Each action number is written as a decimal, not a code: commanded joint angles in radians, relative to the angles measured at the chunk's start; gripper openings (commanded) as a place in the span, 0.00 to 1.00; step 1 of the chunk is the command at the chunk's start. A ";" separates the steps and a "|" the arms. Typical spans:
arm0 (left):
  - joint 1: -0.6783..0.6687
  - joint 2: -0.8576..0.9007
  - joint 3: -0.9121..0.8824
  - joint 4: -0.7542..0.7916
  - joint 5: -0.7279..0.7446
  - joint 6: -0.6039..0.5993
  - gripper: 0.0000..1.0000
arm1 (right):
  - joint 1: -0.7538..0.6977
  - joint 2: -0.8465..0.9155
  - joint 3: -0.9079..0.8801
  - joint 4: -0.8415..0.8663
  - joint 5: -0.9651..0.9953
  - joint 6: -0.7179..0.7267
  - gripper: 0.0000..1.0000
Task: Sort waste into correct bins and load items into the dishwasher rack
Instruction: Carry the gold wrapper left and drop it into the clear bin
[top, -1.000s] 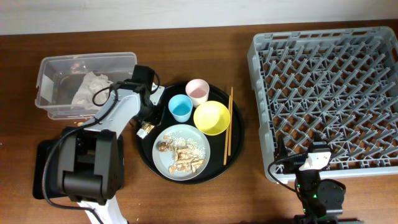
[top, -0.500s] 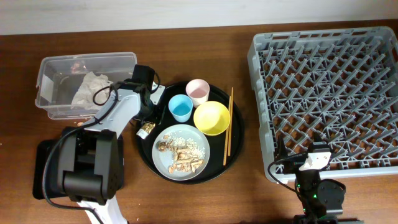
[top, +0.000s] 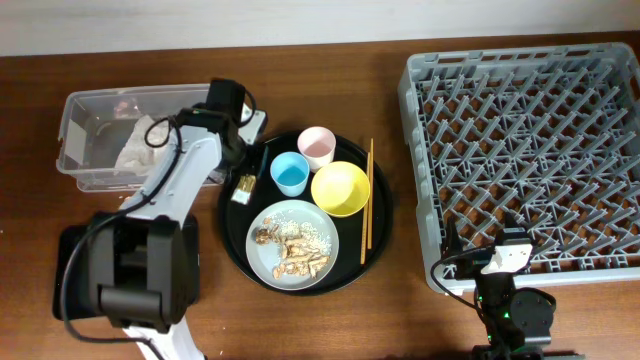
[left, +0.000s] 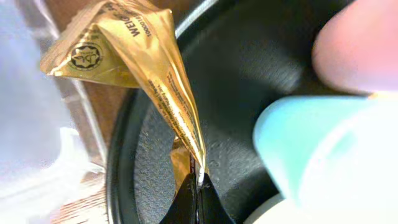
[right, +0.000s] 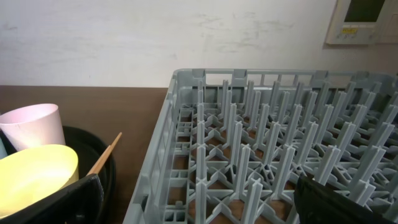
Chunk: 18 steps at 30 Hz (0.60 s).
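Note:
My left gripper (top: 246, 176) is shut on a gold-brown wrapper (top: 243, 187), held over the left rim of the round black tray; the left wrist view shows the wrapper (left: 155, 74) hanging from the closed fingertips (left: 199, 194). The white napkin (top: 137, 143) lies in the clear tub (top: 90, 108). The grey-blue plate (top: 322, 240) carries rice and brown scraps (top: 290, 250). The blue cup (top: 290, 173), pink cup (top: 317, 147), yellow bowl (top: 341, 189) and chopsticks (top: 366, 195) sit on the round tray. My right gripper (right: 199, 208) is open and empty at the rack's (top: 530, 150) front-left corner.
The round black tray (top: 372, 250) holds the dishes between the tub and the rack. The shallow black tray (top: 68, 270) lies at the front left, mostly under the left arm's base. The rack's upright pegs (right: 261, 155) fill the right wrist view.
My left gripper has moved up and toward the far side with the gold wrapper, from beside the plate to next to the blue cup. The right arm has not moved.

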 joint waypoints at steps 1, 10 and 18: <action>0.022 -0.120 0.087 -0.006 0.026 -0.094 0.00 | -0.006 -0.006 -0.007 -0.003 0.009 0.004 0.99; 0.245 -0.219 0.119 0.085 0.024 -0.545 0.00 | -0.006 -0.006 -0.007 -0.003 0.009 0.004 0.99; 0.402 -0.152 0.116 0.084 0.026 -0.875 0.00 | -0.006 -0.006 -0.007 -0.003 0.009 0.004 0.99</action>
